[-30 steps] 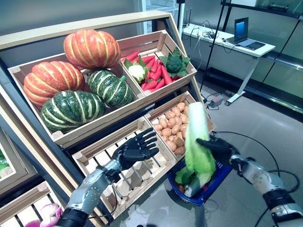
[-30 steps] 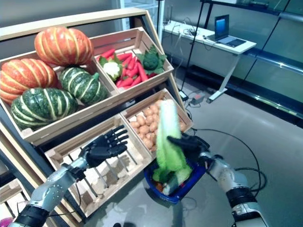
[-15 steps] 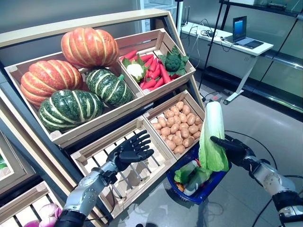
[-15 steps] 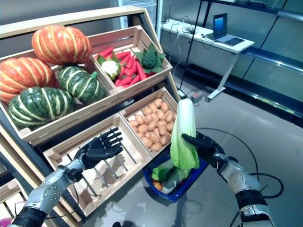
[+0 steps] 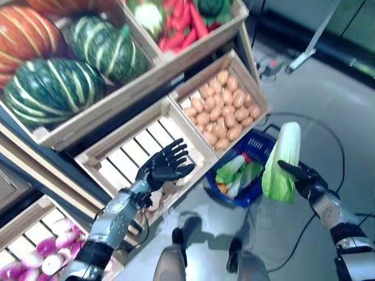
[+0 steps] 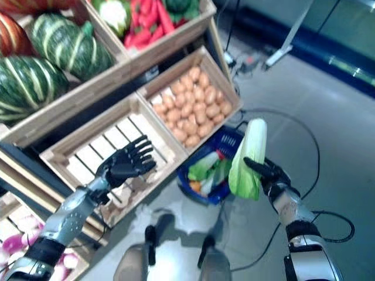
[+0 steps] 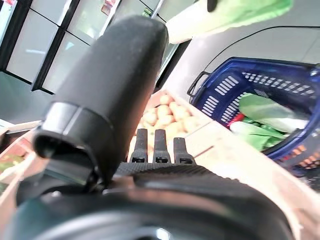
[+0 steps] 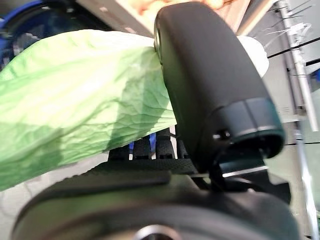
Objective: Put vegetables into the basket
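My right hand (image 5: 303,178) is shut on a long green and white napa cabbage (image 5: 282,161), held upright with its leafy end down, just right of the blue basket (image 5: 265,143). The right wrist view shows the cabbage (image 8: 85,110) pinched between thumb and fingers. The basket stands on the floor below the potato crate and holds leafy greens (image 5: 237,173) and something orange. My left hand (image 5: 164,167) hovers open, fingers spread, over the empty slatted crate (image 5: 137,153). The left wrist view shows the basket (image 7: 252,95) beyond the straight fingers.
A wooden stand holds crates: potatoes (image 5: 220,113), green striped pumpkins (image 5: 55,88), red peppers with cauliflower (image 5: 170,20). A lower crate at left holds purple and white turnips (image 5: 32,263). A black cable (image 5: 328,132) loops on the grey floor at right.
The camera has tilted down, shifting the whole scene up. My right hand has carried the cabbage further right, off the basket's right side. The left hand stays open over the empty crate.
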Available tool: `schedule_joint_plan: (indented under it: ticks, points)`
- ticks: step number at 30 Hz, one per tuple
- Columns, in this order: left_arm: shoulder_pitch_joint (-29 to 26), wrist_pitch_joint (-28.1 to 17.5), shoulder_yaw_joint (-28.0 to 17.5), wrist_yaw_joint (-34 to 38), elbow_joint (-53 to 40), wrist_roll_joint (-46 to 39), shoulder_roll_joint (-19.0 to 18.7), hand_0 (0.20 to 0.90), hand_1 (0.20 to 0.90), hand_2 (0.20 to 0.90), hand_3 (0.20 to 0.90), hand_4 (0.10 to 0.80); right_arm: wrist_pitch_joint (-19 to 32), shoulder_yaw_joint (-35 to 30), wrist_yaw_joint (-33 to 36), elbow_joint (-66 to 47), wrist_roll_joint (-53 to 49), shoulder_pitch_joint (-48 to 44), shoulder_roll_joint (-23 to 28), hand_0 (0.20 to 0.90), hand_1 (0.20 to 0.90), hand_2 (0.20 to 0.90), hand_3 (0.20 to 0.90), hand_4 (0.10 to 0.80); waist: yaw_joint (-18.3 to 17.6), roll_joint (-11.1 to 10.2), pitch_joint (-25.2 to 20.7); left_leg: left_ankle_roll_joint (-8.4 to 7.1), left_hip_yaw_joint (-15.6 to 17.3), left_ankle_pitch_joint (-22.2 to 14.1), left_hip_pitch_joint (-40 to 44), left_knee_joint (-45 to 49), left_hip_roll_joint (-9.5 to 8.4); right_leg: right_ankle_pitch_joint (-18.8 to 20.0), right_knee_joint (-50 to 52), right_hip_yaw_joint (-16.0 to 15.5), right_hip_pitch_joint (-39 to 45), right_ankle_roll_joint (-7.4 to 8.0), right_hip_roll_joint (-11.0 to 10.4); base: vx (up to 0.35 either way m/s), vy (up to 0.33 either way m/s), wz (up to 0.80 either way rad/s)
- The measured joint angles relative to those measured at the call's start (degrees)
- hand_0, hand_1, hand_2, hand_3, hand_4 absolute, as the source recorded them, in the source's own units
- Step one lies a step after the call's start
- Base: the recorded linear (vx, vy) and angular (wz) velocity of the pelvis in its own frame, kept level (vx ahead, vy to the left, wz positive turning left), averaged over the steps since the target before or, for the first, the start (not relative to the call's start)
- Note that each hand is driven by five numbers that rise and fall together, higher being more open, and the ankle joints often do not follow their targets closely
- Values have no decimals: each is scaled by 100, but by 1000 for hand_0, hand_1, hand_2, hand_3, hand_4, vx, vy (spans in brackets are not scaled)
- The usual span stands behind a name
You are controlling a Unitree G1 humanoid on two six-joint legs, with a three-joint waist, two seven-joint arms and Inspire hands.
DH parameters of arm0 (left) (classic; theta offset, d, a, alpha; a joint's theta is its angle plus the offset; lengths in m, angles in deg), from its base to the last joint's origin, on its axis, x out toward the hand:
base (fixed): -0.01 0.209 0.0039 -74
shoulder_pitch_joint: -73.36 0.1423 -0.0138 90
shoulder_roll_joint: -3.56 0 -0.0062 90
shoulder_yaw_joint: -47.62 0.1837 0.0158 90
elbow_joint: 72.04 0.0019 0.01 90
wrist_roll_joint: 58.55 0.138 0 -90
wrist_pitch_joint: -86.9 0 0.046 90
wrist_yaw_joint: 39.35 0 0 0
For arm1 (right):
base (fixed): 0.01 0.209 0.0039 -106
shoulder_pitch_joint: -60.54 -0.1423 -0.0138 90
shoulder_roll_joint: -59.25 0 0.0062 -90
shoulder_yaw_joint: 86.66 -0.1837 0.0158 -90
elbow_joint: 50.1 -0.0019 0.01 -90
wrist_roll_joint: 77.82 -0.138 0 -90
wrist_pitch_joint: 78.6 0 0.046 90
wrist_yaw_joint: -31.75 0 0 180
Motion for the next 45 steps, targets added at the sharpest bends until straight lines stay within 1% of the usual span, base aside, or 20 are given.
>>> schedule_joint_plan:
  ticks: [1,3,4,5,7,9,12,13,18,20,22,24,27,28,29,32,36,40,45]
  points:
    - [-46,-24,0,8,-8,-1,-2,900,900,900,900,800,55,-33,5,8,-5,-15,9,300,300,300,300,400,-2,65,119,-1,-75,-110,-188,318,-4,-128,307,0,-149,-11,-93,-135,11,18]
    - [-78,-84,3,47,-16,-43,-18,900,900,900,900,800,77,-50,13,44,-27,-101,24,300,300,300,300,400,2,120,187,18,-114,-179,-554,655,-45,-277,730,37,-523,-35,-210,-135,20,19]
    - [-151,-92,31,88,-16,-178,-29,900,900,900,900,800,110,-90,18,140,-33,-238,36,300,300,300,300,400,-17,157,300,39,-161,-202,-751,865,-111,-366,1003,68,-723,-46,-313,-84,26,25]
    - [-230,-94,124,116,-18,-265,-37,900,900,900,900,800,142,-175,37,359,-46,-378,46,300,300,300,300,400,-5,201,362,71,-218,-281,-954,1155,-154,-484,1307,94,-904,-43,-387,-42,20,22]
    - [-309,-95,255,113,-19,-443,-43,900,900,900,900,800,146,-211,140,614,-85,-583,92,300,300,300,300,400,19,256,479,71,-257,-446,-1186,1524,-180,-654,1692,157,-1115,-24,-503,-53,29,15]
    - [-337,-117,347,119,-24,-495,-64,900,900,900,900,800,146,-209,161,744,-87,-747,105,300,300,300,300,400,37,304,522,107,-281,-591,-1442,1921,-183,-766,2002,187,-1324,-34,-541,-69,38,4]
    - [-410,-163,511,149,-87,-617,-76,900,900,900,900,800,189,-201,270,751,-134,-1002,184,300,300,300,300,400,15,347,607,157,-314,-888,-1839,2610,-179,-1003,2603,331,-1702,-19,-650,-89,37,0]
    - [-446,-175,565,171,-90,-620,-77,900,900,900,900,800,208,-201,295,751,-251,-1067,193,300,300,300,300,400,-5,370,619,170,-329,-932,-1948,2740,-180,-1046,2720,344,-1789,-44,-668,-95,28,5]
    - [-619,-459,674,309,-151,-665,-76,900,900,900,900,800,210,-170,378,934,-267,-1494,213,300,300,300,300,400,14,446,661,172,-389,-1140,-2499,3418,-167,-1251,3342,484,-2302,-25,-698,-92,15,2]
    - [-689,-603,676,376,-157,-660,-84,900,900,900,900,800,210,-78,378,1044,-259,-1704,219,300,300,300,300,400,17,452,662,162,-406,-1181,-2743,3644,-162,-1323,3601,565,-2573,-70,-712,-54,5,1]
    - [-738,-626,680,435,-159,-661,-85,900,900,900,900,800,209,87,382,1171,-255,-1897,255,300,300,300,300,400,18,462,666,135,-430,-1223,-2937,3831,-160,-1388,3814,634,-2783,-53,-718,-38,-4,1]
    - [-748,-644,684,468,-159,-666,-85,900,900,900,900,800,208,140,382,1183,-255,-2001,279,300,300,300,300,400,14,479,667,129,-496,-1242,-3125,4003,-158,-1447,4000,656,-2968,-98,-717,0,0,0]
    - [-746,-663,690,490,-159,-682,-86,900,900,900,900,800,196,293,383,1184,-250,-2074,347,300,300,300,300,400,35,490,670,79,-580,-1306,-3333,4221,-155,-1502,4203,674,-3165,-151,-687,-6,-6,-4]
    - [-745,-668,690,481,-159,-760,-86,900,900,900,900,800,195,293,383,1184,-252,-2088,350,756,756,756,756,704,42,492,671,64,-611,-1330,-3405,4303,-155,-1533,4288,683,-3231,-170,-683,0,0,0]
    - [-746,-682,690,450,-159,-856,-84,900,900,900,900,800,190,293,388,1186,-250,-2092,350,900,900,900,900,800,32,492,671,61,-624,-1336,-3454,4350,-156,-1554,4342,691,-3280,-172,-681,0,0,0]
    - [-746,-802,690,274,-151,-909,-72,900,900,900,900,800,174,314,538,1287,-249,-2154,350,900,900,900,900,800,33,496,672,46,-629,-1389,-3520,4489,-137,-1609,4488,739,-3369,-175,-672,13,-12,-2]
    - [-747,-948,693,166,-149,-911,-71,900,900,900,900,800,174,320,550,1359,-251,-2191,351,900,900,900,900,800,27,499,671,6,-662,-1424,-3520,4551,-119,-1659,4568,740,-3371,-208,-655,21,-17,-1]
    - [-748,-980,693,67,-139,-1116,-70,900,900,900,900,800,176,319,568,1347,-251,-2209,351,900,900,900,900,800,20,499,671,15,-683,-1417,-3519,4541,-113,-1669,4574,725,-3371,-227,-637,29,-18,-1]
    - [-744,-1041,692,-281,-139,-1273,-69,900,900,900,900,800,180,316,568,1336,-250,-2217,350,900,900,900,900,800,29,499,670,9,-673,-1412,-3418,4420,-89,-1664,4462,720,-3295,-226,-615,37,-10,-2]
